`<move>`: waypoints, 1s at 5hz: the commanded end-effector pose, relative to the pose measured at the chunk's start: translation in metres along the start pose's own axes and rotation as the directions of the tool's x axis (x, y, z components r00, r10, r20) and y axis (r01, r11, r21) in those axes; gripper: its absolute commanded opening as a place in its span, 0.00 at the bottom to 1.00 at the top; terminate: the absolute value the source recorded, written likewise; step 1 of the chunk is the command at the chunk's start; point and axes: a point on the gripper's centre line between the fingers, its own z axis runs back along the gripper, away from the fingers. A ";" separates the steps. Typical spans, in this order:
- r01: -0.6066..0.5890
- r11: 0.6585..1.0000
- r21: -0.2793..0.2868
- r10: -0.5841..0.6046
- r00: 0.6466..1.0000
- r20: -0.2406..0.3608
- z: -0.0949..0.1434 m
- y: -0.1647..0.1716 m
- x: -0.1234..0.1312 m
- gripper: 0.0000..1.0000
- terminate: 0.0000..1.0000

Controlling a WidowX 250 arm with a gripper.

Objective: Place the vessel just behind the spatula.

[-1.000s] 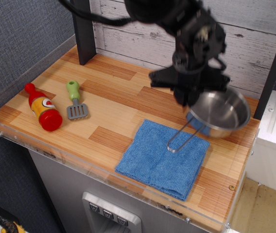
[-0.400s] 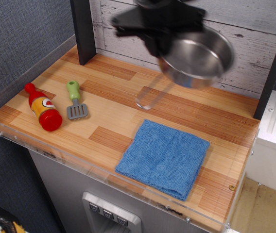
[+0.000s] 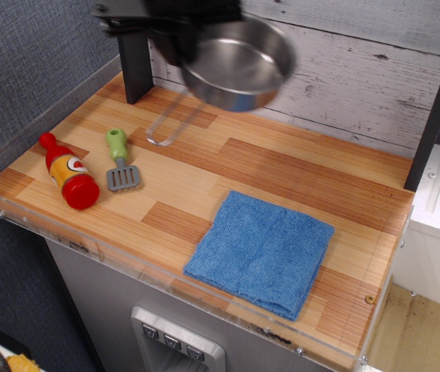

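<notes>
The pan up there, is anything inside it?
Empty: the pan hangs tilted above the counter, and only bare shiny metal shows inside.

Your gripper (image 3: 180,31) carries the pan (image 3: 238,63) in the air near the back wall, handle hanging down-left; on the table (image 3: 282,167) the spatula (image 3: 118,163) lies beside the bottle (image 3: 69,172), cloth (image 3: 260,252) front right

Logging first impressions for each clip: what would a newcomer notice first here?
The shiny steel pan hangs in the air at the back, gripped by the blurred dark gripper, its wire handle drooping towards the counter. Next, the blue cloth front right, and the red-and-yellow bottle beside the green-handled spatula at left.
</notes>
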 end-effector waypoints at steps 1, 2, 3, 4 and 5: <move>-0.024 0.999 0.043 0.022 0.999 0.026 -0.012 0.029 0.020 0.00 0.00; -0.027 0.997 0.072 0.028 1.000 -0.013 -0.032 0.041 0.017 0.00 0.00; -0.023 0.995 0.095 0.029 0.998 -0.059 -0.056 0.048 0.007 0.00 0.00; -0.019 0.994 0.108 0.031 0.994 -0.106 -0.079 0.051 -0.004 0.00 0.00; -0.023 0.994 0.108 0.039 0.988 -0.149 -0.101 0.052 -0.016 0.00 0.00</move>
